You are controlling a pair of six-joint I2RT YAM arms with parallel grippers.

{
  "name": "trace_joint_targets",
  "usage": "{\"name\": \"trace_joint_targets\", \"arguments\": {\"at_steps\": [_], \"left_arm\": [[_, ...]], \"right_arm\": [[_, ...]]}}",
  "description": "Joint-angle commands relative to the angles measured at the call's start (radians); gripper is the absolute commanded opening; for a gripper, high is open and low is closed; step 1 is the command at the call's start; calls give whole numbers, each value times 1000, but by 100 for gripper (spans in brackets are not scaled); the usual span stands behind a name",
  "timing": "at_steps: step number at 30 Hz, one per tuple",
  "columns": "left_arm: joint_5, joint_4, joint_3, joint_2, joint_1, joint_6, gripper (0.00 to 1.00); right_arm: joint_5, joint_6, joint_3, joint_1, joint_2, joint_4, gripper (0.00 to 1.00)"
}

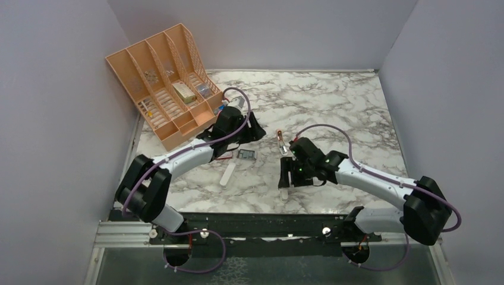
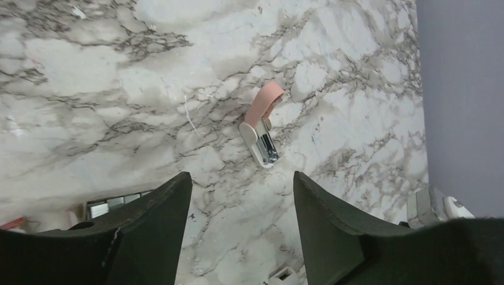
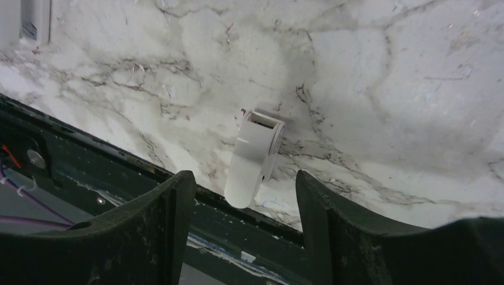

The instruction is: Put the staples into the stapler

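Note:
The stapler (image 1: 280, 141) is small, with a pink arm swung up off its white base and its shiny metal channel showing; it lies mid-table and shows in the left wrist view (image 2: 262, 127). The grey tray of staples (image 1: 247, 155) lies left of it, half hidden behind my left finger (image 2: 110, 206). The red-and-white sleeve (image 1: 223, 156) is beside the tray. My left gripper (image 1: 252, 130) (image 2: 241, 178) is open and empty, above the table short of the stapler. My right gripper (image 1: 291, 178) (image 3: 243, 175) is open over a white plastic piece (image 3: 252, 157).
A second white plastic piece (image 1: 227, 175) lies near the left arm. An orange desk organizer (image 1: 166, 89) holding small items stands at the back left. The table's dark front rail (image 3: 119, 172) runs on the near side of the right gripper. Grey walls enclose the table.

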Motion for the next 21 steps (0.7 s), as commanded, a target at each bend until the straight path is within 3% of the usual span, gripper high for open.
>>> {"name": "trace_joint_targets", "arguments": {"at_steps": [1, 11, 21], "left_arm": [[-154, -89, -8, -63, 0, 85, 66], [-106, -21, -68, -53, 0, 40, 67], [-34, 15, -85, -37, 19, 52, 67]], "right_arm": [[-29, 64, -8, 49, -4, -67, 68], [-80, 73, -27, 72, 61, -67, 60], [-25, 49, 20, 78, 133, -92, 30]]}}
